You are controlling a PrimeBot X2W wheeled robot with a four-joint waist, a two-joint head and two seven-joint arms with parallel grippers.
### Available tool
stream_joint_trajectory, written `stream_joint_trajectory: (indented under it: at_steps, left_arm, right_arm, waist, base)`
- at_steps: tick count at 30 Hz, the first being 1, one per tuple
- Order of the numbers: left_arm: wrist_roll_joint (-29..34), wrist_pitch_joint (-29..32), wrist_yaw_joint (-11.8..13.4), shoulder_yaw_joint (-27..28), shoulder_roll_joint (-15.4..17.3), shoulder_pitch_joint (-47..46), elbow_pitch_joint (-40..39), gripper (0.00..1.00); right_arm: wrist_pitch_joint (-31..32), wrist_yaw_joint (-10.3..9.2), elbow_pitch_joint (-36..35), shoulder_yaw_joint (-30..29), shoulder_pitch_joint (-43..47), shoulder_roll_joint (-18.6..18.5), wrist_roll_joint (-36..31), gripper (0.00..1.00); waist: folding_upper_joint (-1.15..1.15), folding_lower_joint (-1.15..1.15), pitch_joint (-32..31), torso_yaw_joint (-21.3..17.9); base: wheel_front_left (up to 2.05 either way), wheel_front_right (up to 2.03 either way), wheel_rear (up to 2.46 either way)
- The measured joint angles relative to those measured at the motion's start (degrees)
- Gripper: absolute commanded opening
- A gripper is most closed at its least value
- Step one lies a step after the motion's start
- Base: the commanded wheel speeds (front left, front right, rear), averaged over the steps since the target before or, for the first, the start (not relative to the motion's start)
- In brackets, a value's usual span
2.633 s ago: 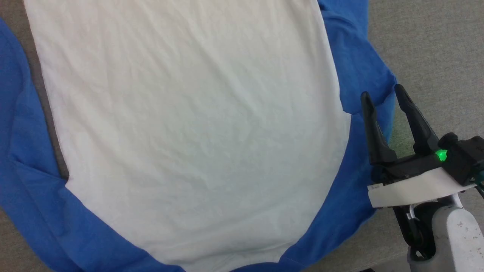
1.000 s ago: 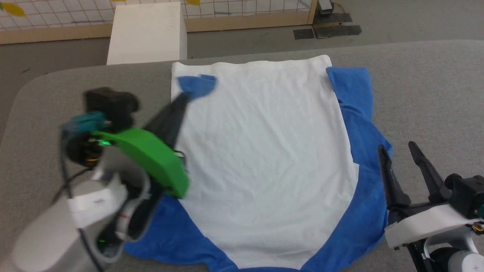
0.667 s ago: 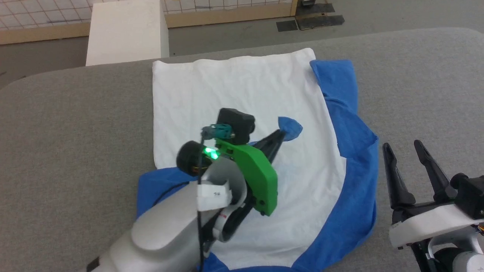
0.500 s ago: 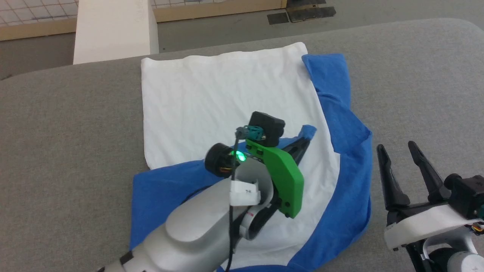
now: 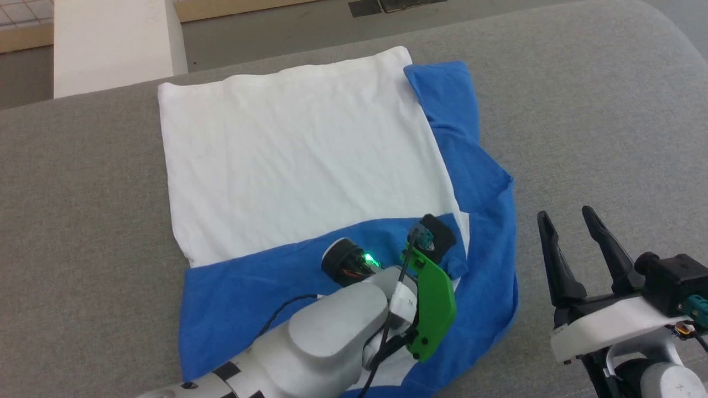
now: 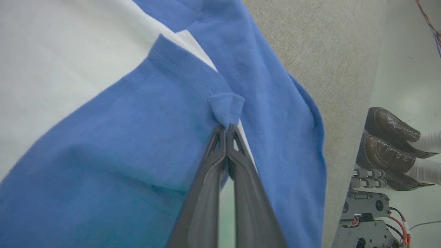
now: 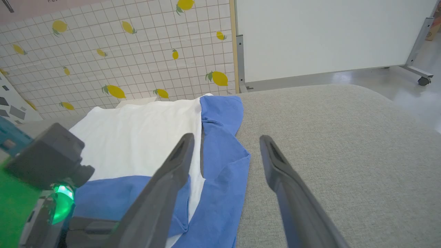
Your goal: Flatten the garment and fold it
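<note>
One garment (image 5: 298,155), white body flat on grey table (image 5: 581,110), blue sleeve (image 5: 260,273) laid across it; left gripper (image 6: 226,128) pinched on sleeve end; right gripper (image 5: 566,216) jaws wide, empty.

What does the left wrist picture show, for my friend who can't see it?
The left tool, two long dark fingers shut together, pinches the cuff of a blue sleeve of the soft white T-shirt. A grey fabric table and a person's shiny brown shoes show beyond.

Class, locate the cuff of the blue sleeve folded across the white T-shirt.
In the left wrist view the blue sleeve cuff is pinched in the shut left gripper, at the white body's right edge.
</note>
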Motion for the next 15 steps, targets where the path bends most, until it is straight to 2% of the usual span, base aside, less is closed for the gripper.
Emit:
stream_joint_trajectory:
  at_steps: [4, 5, 7, 11, 15]
  left_arm:
    - [1.2, 1.3, -2.5, -1.7, -0.1, 1.3, 1.5, 0.0]
    - [1.2, 1.3, -2.6, -1.8, -0.2, 1.7, 1.4, 0.09]
    - [1.2, 0.7, -2.6, -2.0, -0.2, 1.9, 1.0, 1.0]
    - [-1.0, -3.0, -1.8, -1.0, -0.2, 1.8, -0.6, 1.0]
    - [-2.7, -11.8, -0.1, 3.9, -0.3, 0.7, -2.7, 1.0]
  right_arm:
    - [-0.2, 0.0, 0.5, 0.3, 0.0, 0.0, 0.0, 1.0]
    - [-0.3, 0.0, 0.7, 0.6, -0.1, 0.1, 0.0, 1.0]
    - [-0.4, 0.0, 0.9, 0.9, -0.3, 0.1, 0.1, 1.0]
    - [-0.5, 0.0, 1.2, 0.8, -0.6, 0.2, 0.1, 1.0]
    - [-0.5, 0.0, 1.5, 0.4, -0.6, 0.1, 0.1, 1.0]
  waist:
    - [0.0, 0.0, 0.1, -0.3]
    - [0.0, 0.0, 0.1, -0.4]
    - [0.0, 0.0, 0.0, -0.3]
    - [0.0, 0.0, -0.1, 0.5]
    - [0.0, 0.0, -0.4, 1.6]
  base:
    - [0.0, 0.0, 0.0]
    - [0.0, 0.0, 0.0]
    - [0.0, 0.0, 0.0]
    - [0.0, 0.0, 0.0]
    - [0.0, 0.0, 0.0]
